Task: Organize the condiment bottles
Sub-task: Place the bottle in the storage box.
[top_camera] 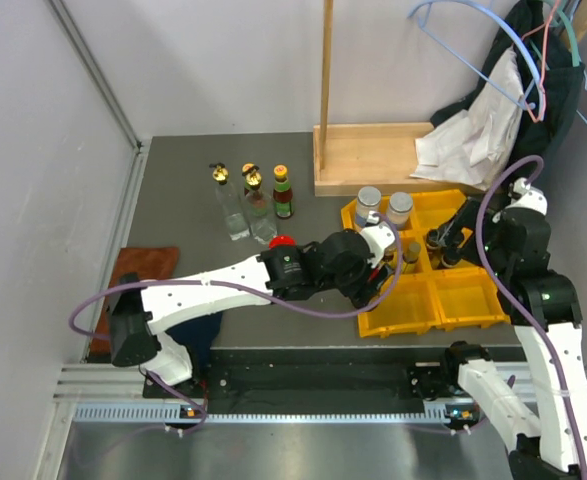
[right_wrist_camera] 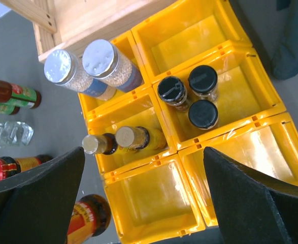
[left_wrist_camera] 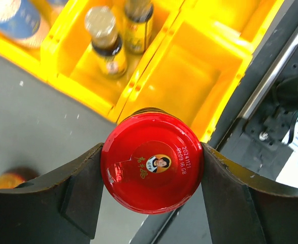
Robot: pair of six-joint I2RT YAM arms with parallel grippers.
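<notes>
The left claw [left_wrist_camera: 151, 175] is clamped on a red-lidded jar [left_wrist_camera: 152, 160], gripping the lid's sides so the jar stays upright; the jar sits at the outer edge of the yellow bin [left_wrist_camera: 156, 56], beside a bare compartment [left_wrist_camera: 199, 76] probably meant for it; the right claw [right_wrist_camera: 146, 190] hovers wide open above the bin, holding nothing; like bottles share compartments: silver-lidded jars [right_wrist_camera: 83, 63], black-capped jars [right_wrist_camera: 189, 96], gold-capped bottles [right_wrist_camera: 116, 140]; tall clear bottles [top_camera: 243, 205] wait on the tabletop [top_camera: 183, 200].
</notes>
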